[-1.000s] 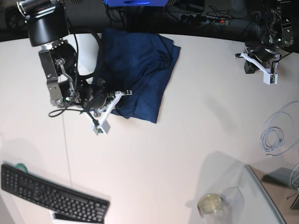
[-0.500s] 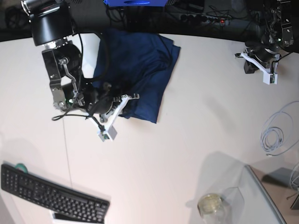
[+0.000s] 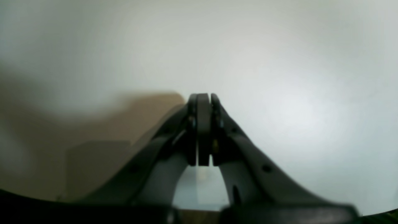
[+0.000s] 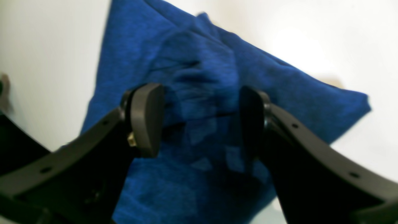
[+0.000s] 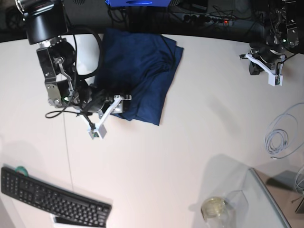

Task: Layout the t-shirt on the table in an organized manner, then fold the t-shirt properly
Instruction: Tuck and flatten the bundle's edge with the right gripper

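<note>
The dark navy t-shirt [image 5: 140, 71] lies bunched in a rough rectangle at the far middle of the white table [image 5: 190, 142]. My right gripper [image 5: 113, 107] stands at the shirt's near-left edge. In the right wrist view this gripper [image 4: 199, 121] is open, and blue cloth of the t-shirt [image 4: 202, 77] shows between and beyond its dark fingers [image 4: 146, 121]; nothing is pinched. My left gripper [image 5: 260, 64] hangs over the far right of the table, away from the shirt. In its own view the left gripper [image 3: 203, 130] is shut with nothing in it.
A black keyboard [image 5: 52, 197] lies at the near left corner. A coiled grey cable [image 5: 279, 137] sits at the right edge. A clear container with a yellowish lid [image 5: 216, 209] and a transparent panel [image 5: 268, 199] stand at the near right. The table's dark curved far edge runs behind the shirt.
My right gripper has gone from shut to open at the shirt's near-left edge, and its arm has shifted slightly left. The left arm and the shirt have stayed put.
</note>
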{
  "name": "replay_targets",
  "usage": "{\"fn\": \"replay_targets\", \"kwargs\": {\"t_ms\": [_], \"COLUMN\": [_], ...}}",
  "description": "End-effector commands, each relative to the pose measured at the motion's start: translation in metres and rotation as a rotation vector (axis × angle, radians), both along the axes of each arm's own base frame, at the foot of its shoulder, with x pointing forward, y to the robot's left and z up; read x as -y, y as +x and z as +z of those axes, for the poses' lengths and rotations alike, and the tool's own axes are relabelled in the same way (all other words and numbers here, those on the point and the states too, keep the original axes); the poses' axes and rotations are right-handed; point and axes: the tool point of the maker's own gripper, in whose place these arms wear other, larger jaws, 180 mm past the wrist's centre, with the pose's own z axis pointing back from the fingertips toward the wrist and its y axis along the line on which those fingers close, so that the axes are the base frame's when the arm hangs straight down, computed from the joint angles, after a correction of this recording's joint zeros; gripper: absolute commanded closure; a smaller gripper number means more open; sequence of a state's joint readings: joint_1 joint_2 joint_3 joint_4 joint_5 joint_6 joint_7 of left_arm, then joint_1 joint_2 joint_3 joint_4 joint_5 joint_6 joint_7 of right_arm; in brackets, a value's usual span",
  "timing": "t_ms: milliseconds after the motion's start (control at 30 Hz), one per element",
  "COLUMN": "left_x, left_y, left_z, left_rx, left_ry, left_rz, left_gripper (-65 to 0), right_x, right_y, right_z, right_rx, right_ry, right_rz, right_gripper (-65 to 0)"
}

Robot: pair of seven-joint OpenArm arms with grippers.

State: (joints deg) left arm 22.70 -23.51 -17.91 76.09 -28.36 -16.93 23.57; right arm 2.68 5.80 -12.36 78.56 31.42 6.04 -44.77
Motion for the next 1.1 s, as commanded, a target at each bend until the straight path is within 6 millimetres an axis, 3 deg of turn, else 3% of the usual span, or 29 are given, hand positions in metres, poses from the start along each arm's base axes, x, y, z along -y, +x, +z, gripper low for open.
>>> {"fn": "replay_targets", "kwargs": {"t_ms": [0, 100, 267, 400, 533, 833, 1067], "left_x": [-0.007, -0.007, -0.007, -0.007, -0.007, -0.007, -0.006], "left_y": [0.009, 0.009, 0.009, 0.009, 0.009, 0.009, 0.009], "left_z": [0.01, 0.01, 0.01, 0.01, 0.01, 0.01, 0.01], "left_rx": [0.037, 0.037, 0.037, 0.037, 0.037, 0.037, 0.036], "left_ry": [0.015, 0.015, 0.015, 0.015, 0.015, 0.015, 0.015], "left_rz": [-0.008, -0.008, -0.008, -0.008, -0.008, -0.008, -0.009], "left_gripper": [0.0, 0.0, 0.0, 0.0, 0.0, 0.0, 0.0], "right_x": [-0.003, -0.005, -0.005, -0.005, -0.008, -0.085, -0.113], "right_y": [0.014, 0.013, 0.013, 0.013, 0.013, 0.002, 0.008], "right_z": [0.013, 0.013, 0.012, 0.013, 0.016, 0.037, 0.042], "right_rx": [0.051, 0.05, 0.047, 0.044, 0.051, 0.083, 0.08], "right_ry": [0.022, 0.025, 0.026, 0.025, 0.035, 0.083, 0.107], "right_rz": [-0.002, -0.001, -0.001, 0.001, 0.004, 0.194, 0.229], "right_gripper": [-36.0, -34.7, -18.2, -15.6, -1.1, -0.9, -0.9]}}
